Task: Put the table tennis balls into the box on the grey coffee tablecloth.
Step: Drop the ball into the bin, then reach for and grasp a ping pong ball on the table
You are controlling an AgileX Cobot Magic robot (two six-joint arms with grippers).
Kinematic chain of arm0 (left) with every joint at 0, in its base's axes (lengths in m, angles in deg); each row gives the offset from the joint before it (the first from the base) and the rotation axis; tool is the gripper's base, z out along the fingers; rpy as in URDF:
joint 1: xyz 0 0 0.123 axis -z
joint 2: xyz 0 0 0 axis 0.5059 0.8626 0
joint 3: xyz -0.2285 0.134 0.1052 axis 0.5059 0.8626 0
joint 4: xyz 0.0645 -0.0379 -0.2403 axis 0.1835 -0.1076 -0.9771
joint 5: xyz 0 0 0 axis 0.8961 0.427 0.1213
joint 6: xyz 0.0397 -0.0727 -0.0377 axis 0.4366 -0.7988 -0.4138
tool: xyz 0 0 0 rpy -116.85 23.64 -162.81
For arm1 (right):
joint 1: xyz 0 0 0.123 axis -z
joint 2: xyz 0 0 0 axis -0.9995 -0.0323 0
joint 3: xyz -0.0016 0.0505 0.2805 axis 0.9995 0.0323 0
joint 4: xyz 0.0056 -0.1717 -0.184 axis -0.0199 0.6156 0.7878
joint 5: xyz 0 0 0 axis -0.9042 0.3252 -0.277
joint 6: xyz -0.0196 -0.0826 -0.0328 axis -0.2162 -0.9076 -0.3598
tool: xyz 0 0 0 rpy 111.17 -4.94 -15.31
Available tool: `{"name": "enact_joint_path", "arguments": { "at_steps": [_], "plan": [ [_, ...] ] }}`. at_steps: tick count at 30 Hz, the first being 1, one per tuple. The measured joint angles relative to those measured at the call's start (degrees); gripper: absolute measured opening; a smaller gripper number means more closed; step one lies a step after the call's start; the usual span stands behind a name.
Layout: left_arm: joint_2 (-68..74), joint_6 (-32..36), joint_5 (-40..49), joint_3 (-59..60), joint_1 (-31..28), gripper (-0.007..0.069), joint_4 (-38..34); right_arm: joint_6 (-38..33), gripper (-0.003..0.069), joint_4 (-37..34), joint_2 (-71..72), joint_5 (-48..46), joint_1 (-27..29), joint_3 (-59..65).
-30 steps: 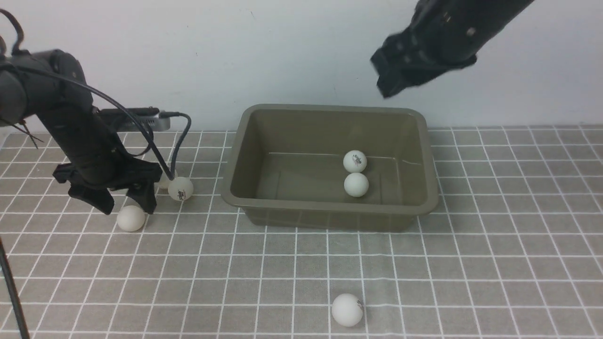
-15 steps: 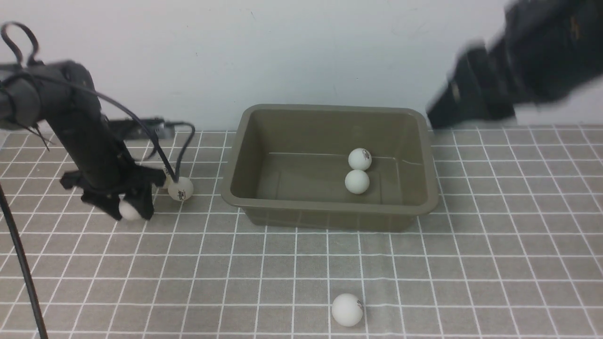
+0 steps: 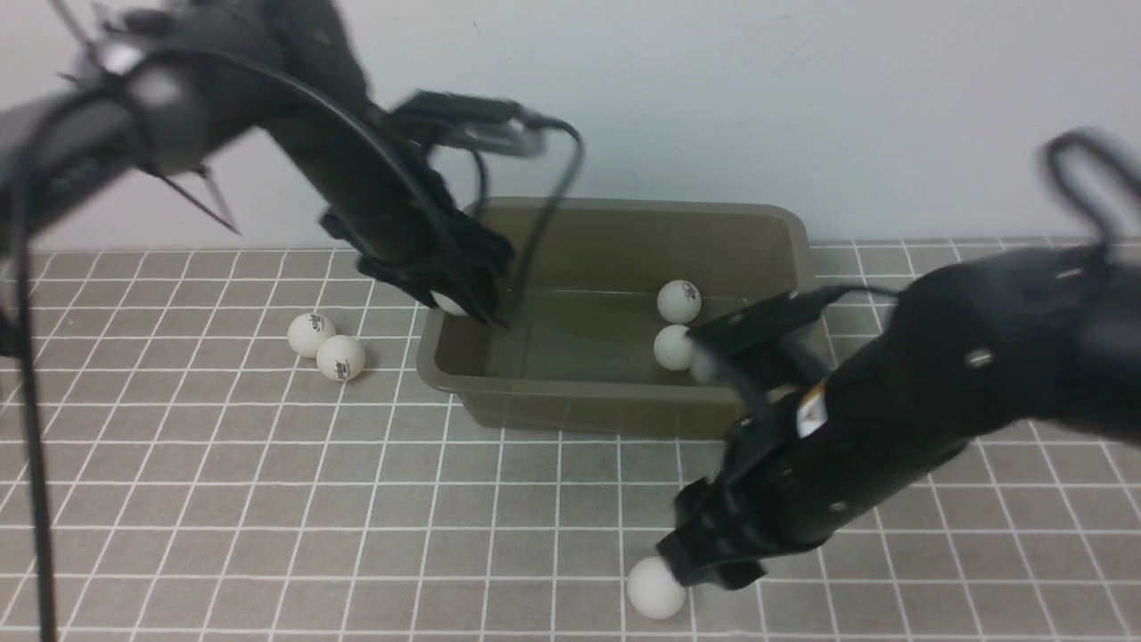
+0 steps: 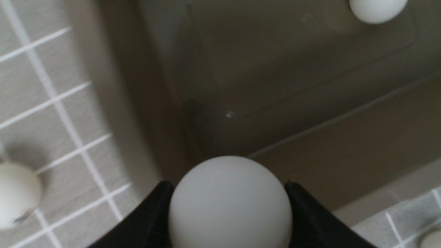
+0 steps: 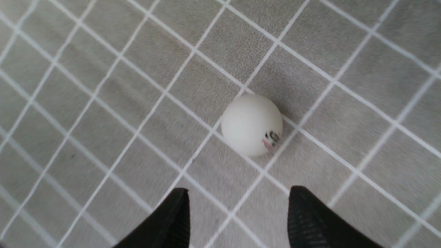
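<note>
Six white balls appear from the front. One, the held ball (image 3: 448,304), is pinched in the left gripper (image 3: 459,308) above the left end of the box (image 3: 624,406). Two boxed balls (image 3: 679,301) lie inside to that gripper's right, and a loose pair (image 3: 340,358) rests on the tablecloth (image 3: 178,499) to its left. The right gripper (image 3: 691,566) hangs close above the lone ball (image 3: 655,590).

Left wrist: the jaws clamp the held ball over the box floor.

Right wrist: the jaws are spread wide and empty, with the lone ball just ahead of their tips on the tablecloth.
</note>
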Motion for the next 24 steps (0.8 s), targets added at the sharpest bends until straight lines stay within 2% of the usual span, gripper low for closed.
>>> {"name": "enact_joint_path", "arguments": {
  "at_steps": [4,5,7,10,12,15,16,17,20,21,22,24],
  "plan": [
    [2.9,-5.0,-3.2,0.0,4.6,0.0365,4.8,0.4,0.0479,-0.1,-6.3,2.3,-0.1,0.0],
    [3.0,-5.3,-3.3,0.0,4.8,0.037,5.1,0.4,0.0479,-0.1,-6.3,2.3,-0.1,0.0],
    [4.0,-8.5,-4.6,0.0,6.3,0.0464,7.9,0.5,0.0532,-1.0,-8.4,3.3,-0.1,0.0],
    [4.1,-9.9,-5.2,-1.1,6.9,0.0601,9.9,0.5,0.0571,-1.2,-9.6,6.3,-0.1,0.0],
    [4.1,-10.4,-4.9,-2.9,6.9,0.064,10.7,0.5,0.0578,-1.5,-10.2,8.5,-0.1,-0.1],
    [4.1,-11.8,-2.0,-6.1,6.9,0.0623,12.5,0.5,0.0577,-2.2,-11.4,11.2,-0.1,-0.2],
    [4.0,-12.7,2.5,-9.2,6.9,0.0547,14.4,0.5,0.0544,-3.2,-12.5,12.0,-0.1,-0.3],
    [4.0,-12.8,3.0,-9.6,6.9,0.0518,14.9,0.5,0.0544,-3.2,-12.6,12.0,-0.1,-0.3],
    [3.5,-13.5,9.3,-17.2,6.7,0.0154,22.0,-0.4,0.0344,-4.3,-14.3,11.1,-0.1,-0.4],
    [3.5,-13.5,9.3,-17.2,6.7,0.0154,22.0,-0.4,0.0343,-4.3,-14.3,11.1,-0.1,-0.4],
    [2.7,-13.8,9.8,-19.3,6.0,0.0069,23.7,-0.7,0.0356,-4.3,-14.1,10.6,-0.1,-0.4],
    [0.7,-14.2,9.8,-20.2,3.8,0.0017,23.1,-1.5,0.0362,-4.1,-12.3,8.4,0.1,-0.4]
  ]
}}
